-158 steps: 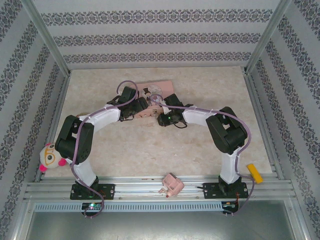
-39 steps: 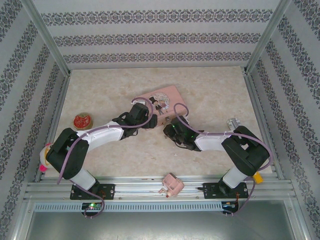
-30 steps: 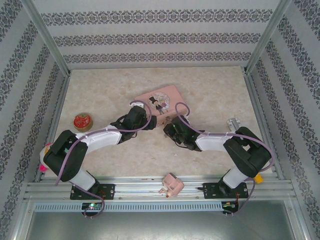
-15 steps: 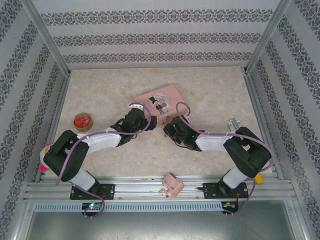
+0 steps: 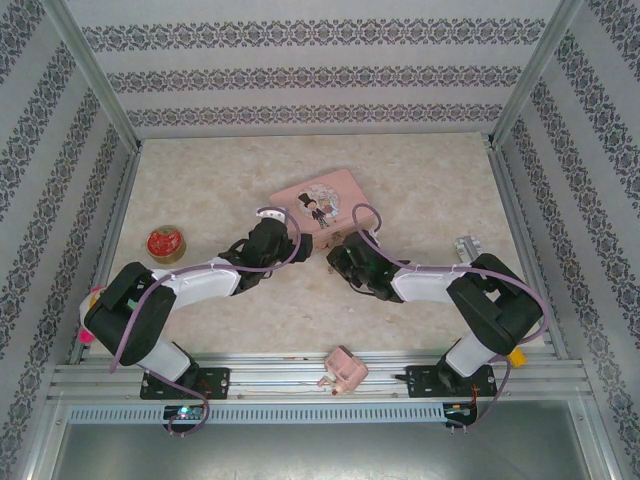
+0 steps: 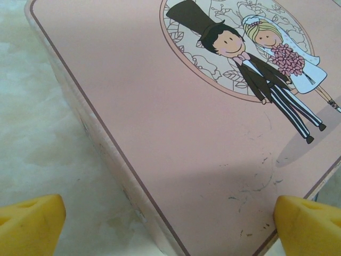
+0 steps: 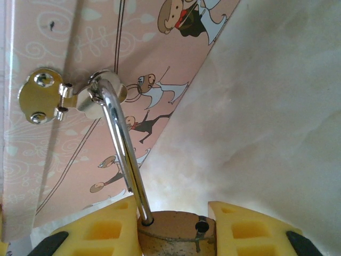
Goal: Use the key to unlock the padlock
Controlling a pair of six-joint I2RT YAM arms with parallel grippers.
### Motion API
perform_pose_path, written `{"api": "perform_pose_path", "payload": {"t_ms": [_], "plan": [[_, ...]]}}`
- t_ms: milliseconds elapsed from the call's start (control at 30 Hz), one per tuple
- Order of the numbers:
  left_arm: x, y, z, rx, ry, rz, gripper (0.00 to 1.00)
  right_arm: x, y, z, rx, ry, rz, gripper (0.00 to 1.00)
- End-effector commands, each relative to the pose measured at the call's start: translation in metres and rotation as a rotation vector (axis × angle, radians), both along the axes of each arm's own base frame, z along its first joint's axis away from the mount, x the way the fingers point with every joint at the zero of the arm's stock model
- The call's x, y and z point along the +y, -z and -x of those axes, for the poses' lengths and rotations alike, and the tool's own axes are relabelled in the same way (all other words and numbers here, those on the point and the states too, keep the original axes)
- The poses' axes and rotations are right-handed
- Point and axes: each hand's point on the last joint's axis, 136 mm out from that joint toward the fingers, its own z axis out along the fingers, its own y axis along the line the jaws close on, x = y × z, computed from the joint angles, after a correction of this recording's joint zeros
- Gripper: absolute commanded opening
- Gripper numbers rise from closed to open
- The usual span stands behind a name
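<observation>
In the right wrist view my right gripper (image 7: pixel 173 230) is shut on the brass body of the padlock (image 7: pixel 176 237), one yellow finger (image 7: pixel 98 230) on each side. Its silver shackle (image 7: pixel 121 141) runs up through the clasp (image 7: pixel 45 97) on the pink tin (image 7: pixel 53 42). One shackle end sits in the body and the other hole is empty. My left gripper (image 6: pixel 170 224) is open and hovers over the tin's lid (image 6: pixel 176 133) near its corner. From above, the left gripper (image 5: pixel 288 230) and right gripper (image 5: pixel 335 247) meet at the near edge of the tin (image 5: pixel 325 195). The key is out of view.
A red-lidded round jar (image 5: pixel 165 243) stands at the left. A small pink box (image 5: pixel 343 368) rests on the near rail. A yellow block (image 5: pixel 515 352) and a small metal piece (image 5: pixel 468 245) are at the right, and a plush toy (image 5: pixel 92 298) at the left edge.
My left gripper has drawn back a little toward me from the tin, staying open. The right gripper has closed a little further, risen a little and turned.
</observation>
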Motion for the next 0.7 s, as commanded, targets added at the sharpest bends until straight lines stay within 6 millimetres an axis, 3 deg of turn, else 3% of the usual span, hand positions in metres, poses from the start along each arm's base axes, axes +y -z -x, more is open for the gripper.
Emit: {"api": "perform_pose_path", "payload": {"t_ms": [0, 367, 667], "plan": [[0.007, 0.006, 0.005, 0.009, 0.013, -0.032, 0.99, -0.01, -0.023, -0.028, -0.096, 0.11, -0.031, 0.0], [0.008, 0.011, 0.007, 0.022, 0.019, -0.04, 0.99, -0.007, -0.016, -0.038, -0.102, 0.16, -0.073, 0.0], [0.01, 0.012, 0.008, 0.027, 0.016, -0.052, 0.99, -0.018, -0.014, -0.04, -0.112, 0.203, -0.073, 0.0]]}}
